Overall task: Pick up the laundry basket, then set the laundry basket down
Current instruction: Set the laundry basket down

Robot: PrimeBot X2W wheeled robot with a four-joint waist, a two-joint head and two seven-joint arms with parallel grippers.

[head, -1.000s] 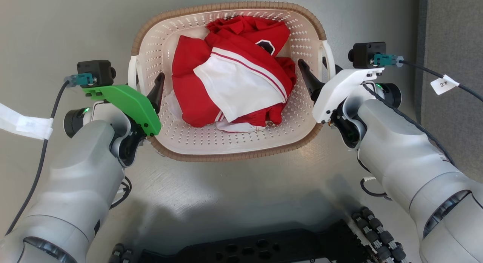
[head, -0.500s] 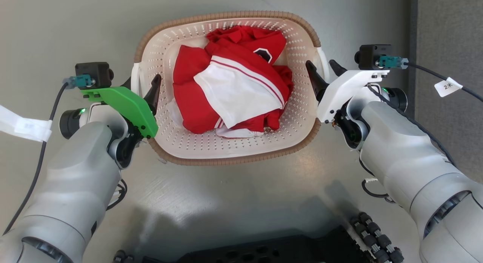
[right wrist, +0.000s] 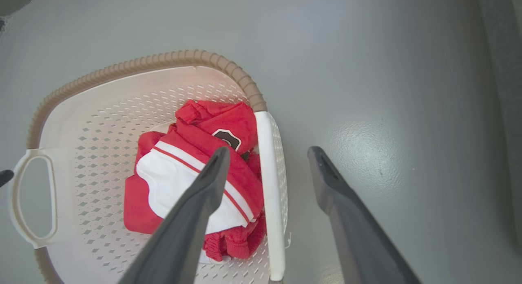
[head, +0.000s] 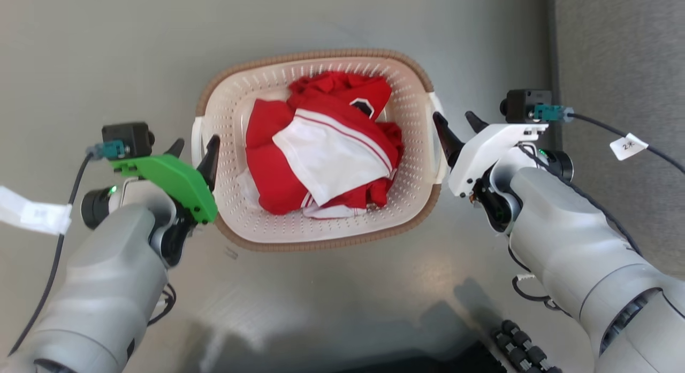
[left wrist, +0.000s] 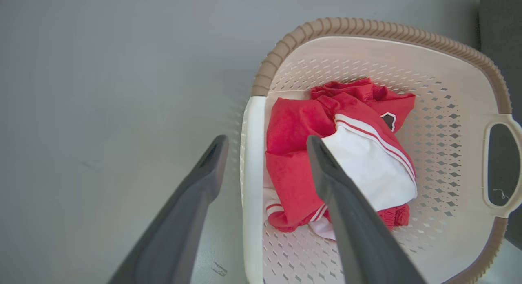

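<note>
The laundry basket [head: 316, 55] stands on the grey floor, cream with a brown rim, holding a red and white garment [head: 321, 153]. My left gripper [head: 195, 144] is open above its left white handle [head: 197, 137], one finger over the inside and one over the outside. In the left wrist view that handle [left wrist: 253, 153] lies between the fingers of the left gripper [left wrist: 267, 139], which touch nothing. My right gripper [head: 453, 116] is open over the right handle [head: 436, 148]. The right wrist view shows that handle [right wrist: 267, 174] between the spread fingers of the right gripper [right wrist: 269, 149].
A dark grey carpeted strip [head: 615, 68] runs along the right side. My wheeled base with its rollers [head: 524, 346] shows at the bottom right. Cables with white tags [head: 629, 144] trail from both wrists. Bare grey floor surrounds the basket.
Both grippers have come off the handles, their outer fingers now showing. The head view has shifted; the basket looks smaller and lower in it, with less of my base in view.
</note>
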